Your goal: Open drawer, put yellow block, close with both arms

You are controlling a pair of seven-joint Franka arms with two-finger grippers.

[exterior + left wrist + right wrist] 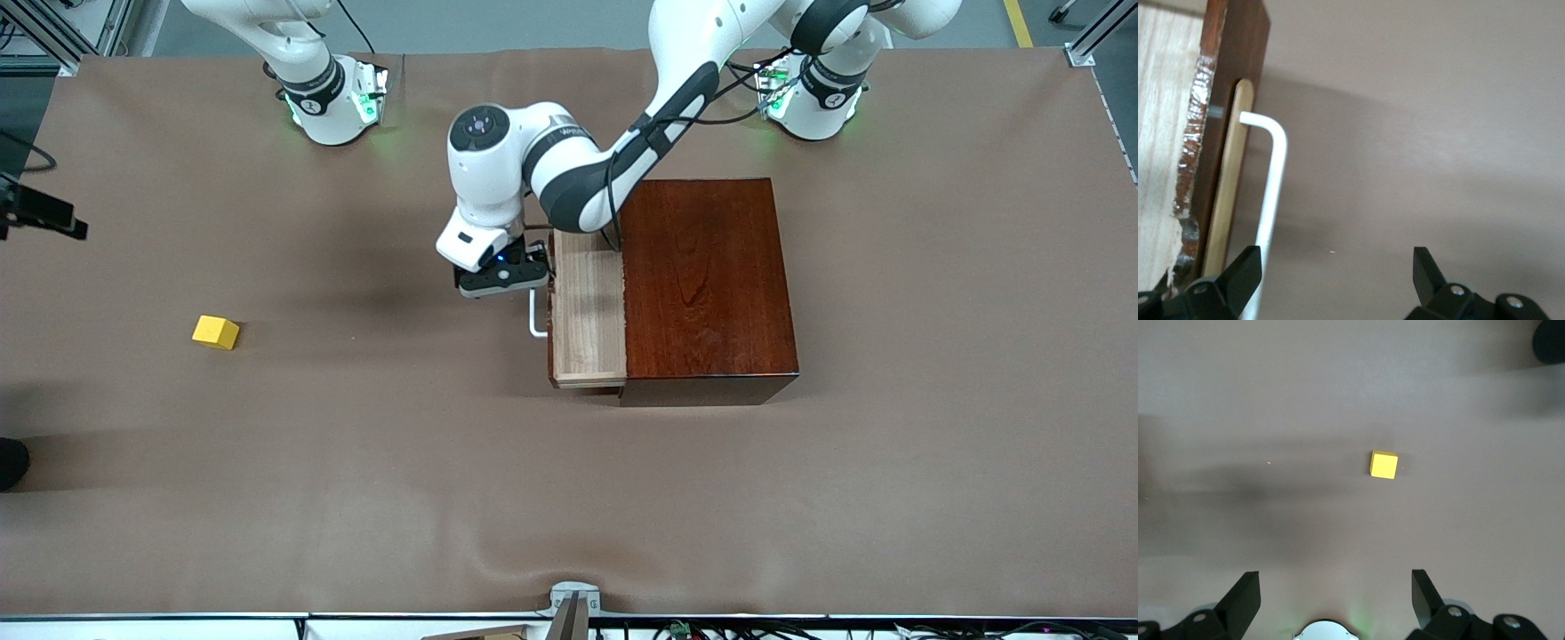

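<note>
The reddish-brown wooden box point(707, 284) stands mid-table. Its drawer point(587, 307) is pulled partly out toward the right arm's end, showing its pale wood floor. The white handle point(536, 322) sticks out from the drawer's dark front point(1238, 80). My left gripper point(511, 283) is open, just in front of the drawer; in the left wrist view point(1337, 273) one finger point(1245, 270) is right beside the handle bar point(1271, 180), holding nothing. The yellow block point(216, 332) lies on the table toward the right arm's end. My right gripper point(1335, 593) is open, high above the table, with the block point(1383, 465) below it; the front view shows its fingers at the left edge.
The right arm's base point(333, 98) and the left arm's base point(813, 98) glow green. A dark object point(11, 462) sits at the table's edge on the right arm's end. A mount point(573, 604) stands at the edge nearest the front camera.
</note>
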